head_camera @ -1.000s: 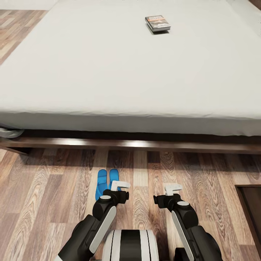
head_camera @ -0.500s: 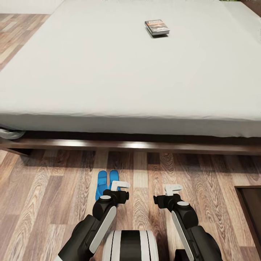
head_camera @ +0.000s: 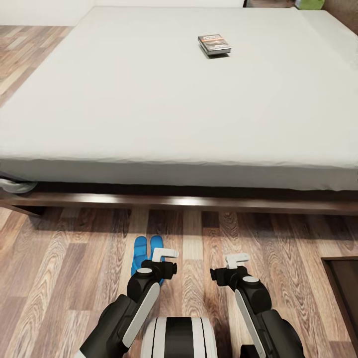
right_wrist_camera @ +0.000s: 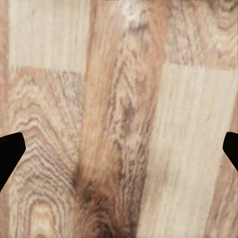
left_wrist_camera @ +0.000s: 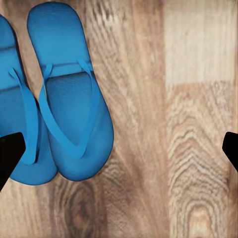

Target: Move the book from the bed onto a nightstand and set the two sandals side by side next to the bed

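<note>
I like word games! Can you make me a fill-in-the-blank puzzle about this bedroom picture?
1. The book lies on the ____.
2. The two sandals are colored ____.
3. The sandals lie side by side on the wooden ____.
4. Both the left gripper and right gripper hold ____.

Missing words: bed; blue; floor; nothing

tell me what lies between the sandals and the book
In the head view, going from the sandals toward the book: a strip of wood floor, the bed's dark wooden frame rail, then a long bare stretch of off-white mattress.
</note>
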You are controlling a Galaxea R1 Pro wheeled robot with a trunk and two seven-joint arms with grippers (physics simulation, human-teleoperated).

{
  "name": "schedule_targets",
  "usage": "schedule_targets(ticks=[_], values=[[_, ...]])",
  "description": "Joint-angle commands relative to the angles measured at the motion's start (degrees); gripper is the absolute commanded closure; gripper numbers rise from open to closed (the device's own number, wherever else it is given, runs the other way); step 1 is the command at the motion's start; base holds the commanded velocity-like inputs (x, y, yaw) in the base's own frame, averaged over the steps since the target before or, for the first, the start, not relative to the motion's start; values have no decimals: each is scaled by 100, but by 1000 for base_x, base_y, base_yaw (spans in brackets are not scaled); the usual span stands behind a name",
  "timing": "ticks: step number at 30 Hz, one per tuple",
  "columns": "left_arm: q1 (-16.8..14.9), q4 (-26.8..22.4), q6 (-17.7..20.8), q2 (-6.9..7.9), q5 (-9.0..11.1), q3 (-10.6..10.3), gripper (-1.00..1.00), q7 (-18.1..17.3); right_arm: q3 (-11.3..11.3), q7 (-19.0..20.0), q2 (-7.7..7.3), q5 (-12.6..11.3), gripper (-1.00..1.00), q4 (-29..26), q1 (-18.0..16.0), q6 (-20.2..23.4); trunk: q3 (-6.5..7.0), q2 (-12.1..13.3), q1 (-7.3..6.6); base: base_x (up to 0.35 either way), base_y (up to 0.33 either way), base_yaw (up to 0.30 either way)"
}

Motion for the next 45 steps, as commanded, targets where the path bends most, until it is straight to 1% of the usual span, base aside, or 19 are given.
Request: schedule_targets(ticks=[1, 45], values=[[-3, -5, 11, 1, 60, -8, -100, 57, 8, -29, 0, -1, -100, -5, -3, 29, 6, -1, -1, 0, 0, 0], [-2, -27, 11, 10, 74, -8, -100, 58, 20, -25, 0, -8, -100, 1, -3, 29, 406, -1, -1, 0, 0, 0]])
